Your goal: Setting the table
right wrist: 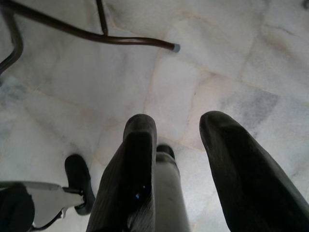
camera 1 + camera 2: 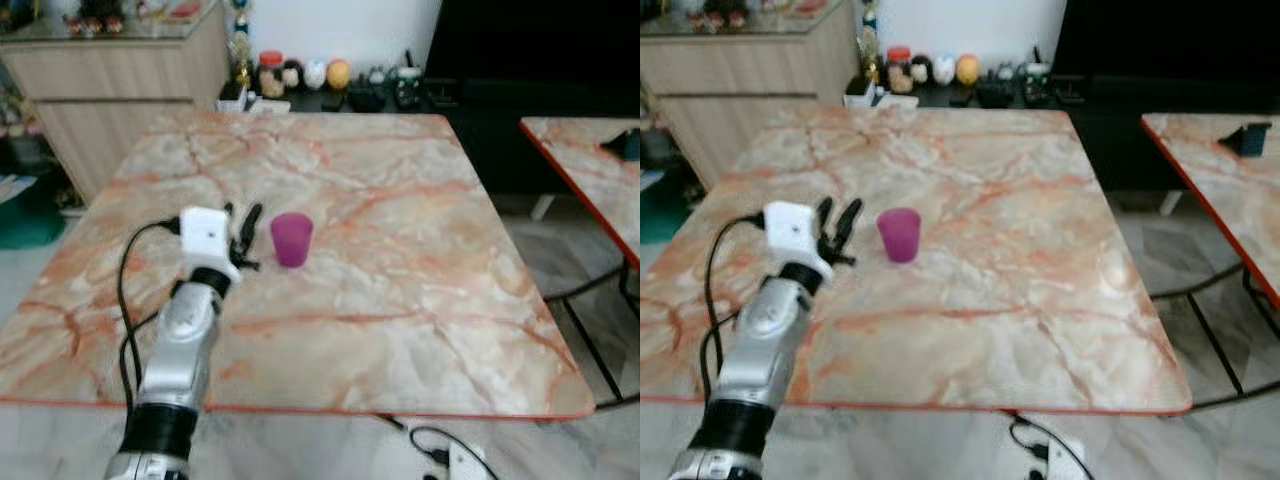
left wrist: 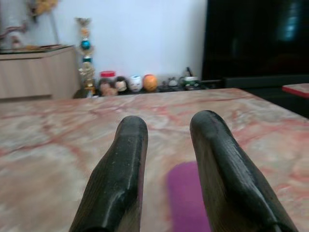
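- Left gripper [image 2: 245,232] is hovering over the table [image 2: 400,260], its two black fingers [image 3: 120,179] standing narrowly apart with nothing between them.
- Cup [image 2: 291,239], purple and upright, is standing on the table just beside the left gripper, on its right side and apart from the fingers; in the left wrist view it is showing blurred below the gap between the fingers.
- Left arm [image 2: 185,340] is reaching in over the near table edge, with a black cable [image 2: 125,290] looping alongside it.
- Right gripper [image 1: 181,145] is hanging idle, pointing down at the tiled floor [image 1: 217,58], its fingers parted and holding nothing.
- Table leg [image 1: 96,36], dark metal, is crossing the floor beyond the right gripper.
- Cabinet [image 2: 110,80] is standing past the table's far left corner.
- Jars [image 2: 300,73] and small ornaments are lining a low dark shelf behind the table.
- Second table [image 2: 590,170] is standing to the right.
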Controlling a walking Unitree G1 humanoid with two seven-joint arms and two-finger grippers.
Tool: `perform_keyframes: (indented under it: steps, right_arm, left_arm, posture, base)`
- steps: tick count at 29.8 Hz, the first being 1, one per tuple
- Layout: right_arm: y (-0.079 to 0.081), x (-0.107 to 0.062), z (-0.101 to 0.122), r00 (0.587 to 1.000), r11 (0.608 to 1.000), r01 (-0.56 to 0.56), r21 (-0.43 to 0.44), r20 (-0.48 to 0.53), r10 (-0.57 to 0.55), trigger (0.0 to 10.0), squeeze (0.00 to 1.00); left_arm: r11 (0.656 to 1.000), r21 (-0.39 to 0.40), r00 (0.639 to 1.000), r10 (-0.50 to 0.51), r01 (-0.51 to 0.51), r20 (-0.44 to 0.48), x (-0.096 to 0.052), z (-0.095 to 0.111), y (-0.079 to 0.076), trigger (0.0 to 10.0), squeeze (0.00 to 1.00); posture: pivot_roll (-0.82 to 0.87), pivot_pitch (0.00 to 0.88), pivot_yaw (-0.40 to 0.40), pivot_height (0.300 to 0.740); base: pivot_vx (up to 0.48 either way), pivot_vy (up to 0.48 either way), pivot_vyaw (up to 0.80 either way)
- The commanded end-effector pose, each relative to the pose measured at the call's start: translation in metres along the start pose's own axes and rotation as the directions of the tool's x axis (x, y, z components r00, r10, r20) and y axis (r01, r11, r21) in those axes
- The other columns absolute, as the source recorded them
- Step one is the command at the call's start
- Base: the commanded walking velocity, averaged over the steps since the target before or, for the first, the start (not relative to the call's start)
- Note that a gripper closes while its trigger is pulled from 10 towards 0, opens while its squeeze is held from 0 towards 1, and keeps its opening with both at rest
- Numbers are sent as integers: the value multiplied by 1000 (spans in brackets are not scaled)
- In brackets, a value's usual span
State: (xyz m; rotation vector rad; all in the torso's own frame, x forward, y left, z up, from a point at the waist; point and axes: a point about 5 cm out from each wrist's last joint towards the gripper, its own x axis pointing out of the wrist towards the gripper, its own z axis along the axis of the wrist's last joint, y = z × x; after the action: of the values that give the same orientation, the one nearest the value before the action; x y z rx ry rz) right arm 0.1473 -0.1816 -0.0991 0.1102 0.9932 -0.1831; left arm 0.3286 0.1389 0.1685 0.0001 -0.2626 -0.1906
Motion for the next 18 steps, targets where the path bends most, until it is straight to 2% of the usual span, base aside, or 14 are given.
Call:
perform_keyframes:
  steps: [1, 8, 10, 11, 13, 18]
  right_arm:
    - [-7, -1, -1, 1000, 1000, 20, 3, -1, -20, 10000, 0]
    - [-6, 0, -1, 1000, 1000, 17, 1, -1, -17, 10000, 0]
    - [-5, 0, 0, 1000, 1000, 16, 0, 0, -16, 10000, 0]
    - [-5, 0, 0, 1000, 1000, 15, -1, 0, -15, 10000, 0]
    - [-4, 0, 0, 1000, 1000, 14, -2, 0, -14, 10000, 0]
    - [-4, 0, 0, 1000, 1000, 13, -2, 0, -13, 10000, 0]
  left_arm:
    - [1000, -6, 1000, -20, 20, 7, 2, 3, -4, 10000, 0]
    - [1000, 2, 999, -31, 31, -11, 3, 1, -5, 10000, 0]
    - [998, -55, 998, -27, 23, -64, 5, -3, -5, 10000, 0]
    - [991, -131, 993, -23, 7, -117, 7, -7, -5, 10000, 0]
    - [962, -267, 986, 7, -51, -164, 13, -5, -1, 10000, 0]
    - [955, -285, 987, 32, -76, -156, 19, 2, 5, 10000, 0]
  posture:
    - [92, 0, -22, 731]
    - [94, 0, -22, 731]
    - [90, 0, -22, 731]
    - [91, 0, -21, 731]
    - [91, 0, -21, 731]
    - [93, 0, -21, 731]
  base:
    - [259, 0, 0]
    - [222, 0, 0]
    - [0, 0, 0]
    - [0, 0, 0]
    - [0, 0, 0]
    - [0, 0, 0]
